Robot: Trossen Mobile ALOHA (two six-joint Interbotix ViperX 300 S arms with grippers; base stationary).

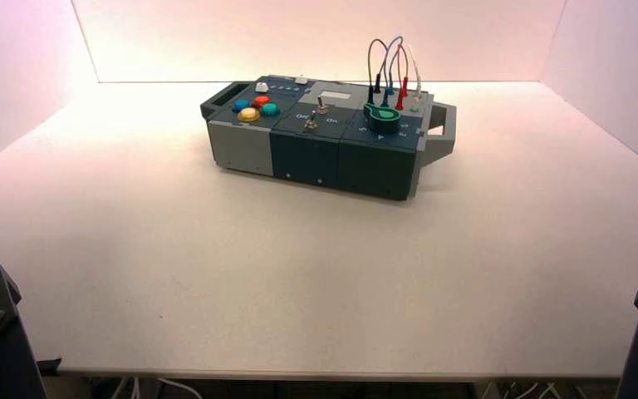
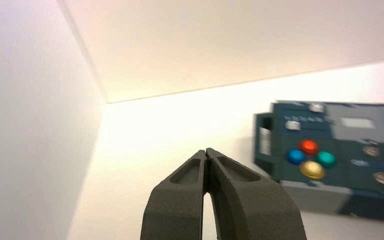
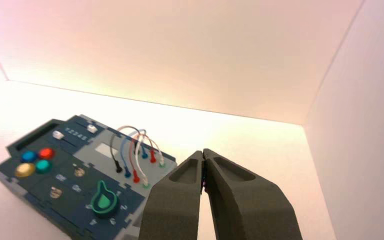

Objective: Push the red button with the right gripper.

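The right end effector (image 3: 203, 156), pinched closed, hangs well apart from the red button (image 3: 46, 153) among blue, yellow, teal neighbours.

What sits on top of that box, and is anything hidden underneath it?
On the box: the red button among blue, yellow and teal buttons, two toggle switches, a green knob and looped wires. Its underside rests on the table, unseen.

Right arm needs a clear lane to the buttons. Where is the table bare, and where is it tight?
The white table is bare from the near edge to the box, and beside both handles. It is tight on the box top: the red button sits among blue, yellow and teal neighbours, and wires arch over the right end.
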